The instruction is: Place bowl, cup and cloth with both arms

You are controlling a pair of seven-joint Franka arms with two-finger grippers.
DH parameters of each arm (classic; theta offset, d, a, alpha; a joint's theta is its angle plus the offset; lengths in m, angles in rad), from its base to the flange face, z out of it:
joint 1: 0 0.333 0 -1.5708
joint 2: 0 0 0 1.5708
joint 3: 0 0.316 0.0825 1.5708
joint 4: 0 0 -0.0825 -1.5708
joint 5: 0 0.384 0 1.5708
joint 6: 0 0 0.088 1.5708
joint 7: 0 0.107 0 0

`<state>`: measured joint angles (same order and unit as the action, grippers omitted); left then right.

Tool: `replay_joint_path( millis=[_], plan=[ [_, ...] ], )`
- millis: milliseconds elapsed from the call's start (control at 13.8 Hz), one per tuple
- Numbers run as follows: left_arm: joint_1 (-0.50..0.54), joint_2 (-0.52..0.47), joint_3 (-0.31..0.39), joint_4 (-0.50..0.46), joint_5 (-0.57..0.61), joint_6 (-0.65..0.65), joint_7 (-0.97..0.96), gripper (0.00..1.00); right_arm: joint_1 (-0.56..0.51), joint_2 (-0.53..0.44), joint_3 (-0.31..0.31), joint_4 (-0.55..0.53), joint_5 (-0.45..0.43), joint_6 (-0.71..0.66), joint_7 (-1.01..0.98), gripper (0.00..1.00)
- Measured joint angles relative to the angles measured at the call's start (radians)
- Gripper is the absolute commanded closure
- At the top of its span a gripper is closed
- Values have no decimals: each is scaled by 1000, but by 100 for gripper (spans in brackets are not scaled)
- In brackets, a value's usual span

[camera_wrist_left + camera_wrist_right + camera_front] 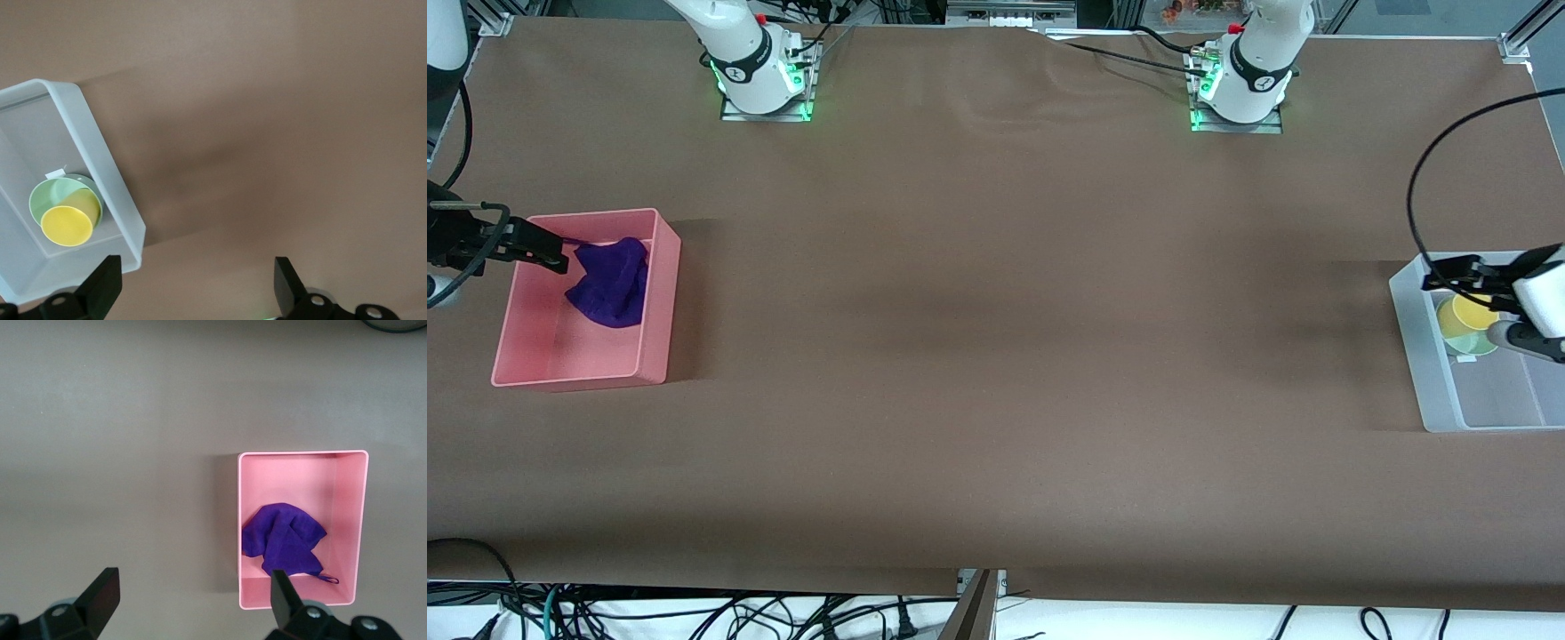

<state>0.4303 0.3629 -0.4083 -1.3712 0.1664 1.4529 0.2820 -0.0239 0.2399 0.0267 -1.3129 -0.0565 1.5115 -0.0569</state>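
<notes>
There were two bins: one pink [654, 302], one clear [1423, 356]. One cloth [612, 283], one cup [1474, 313] and one bowl [1458, 340] were visible.

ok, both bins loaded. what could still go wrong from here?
1. The left gripper hangs open over the clear bin; a low retreat might clip its wall.
2. The yellow cup leans tilted in the green bowl; a knock could tip it out.
3. The right gripper is open above the pink bin, high over the purple cloth; its loop might snag if the gripper dips.
</notes>
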Motion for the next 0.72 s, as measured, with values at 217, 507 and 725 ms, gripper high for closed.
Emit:
replay_joint_path(
  millis=[217, 507, 725],
  plan=[
    [-208, -112, 129, -39, -38, -8, -51, 0, 0, 1, 0, 0, 0, 0, 0, 0],
    [-411, -335, 317, -271, -131, 174, -227, 0, 0, 1, -1, 0, 0, 0, 0, 0],
    [-411, -400, 331, -375, -135, 219, -267, 0, 0, 2, -1, 0, 0, 0, 0, 0]
  ],
)
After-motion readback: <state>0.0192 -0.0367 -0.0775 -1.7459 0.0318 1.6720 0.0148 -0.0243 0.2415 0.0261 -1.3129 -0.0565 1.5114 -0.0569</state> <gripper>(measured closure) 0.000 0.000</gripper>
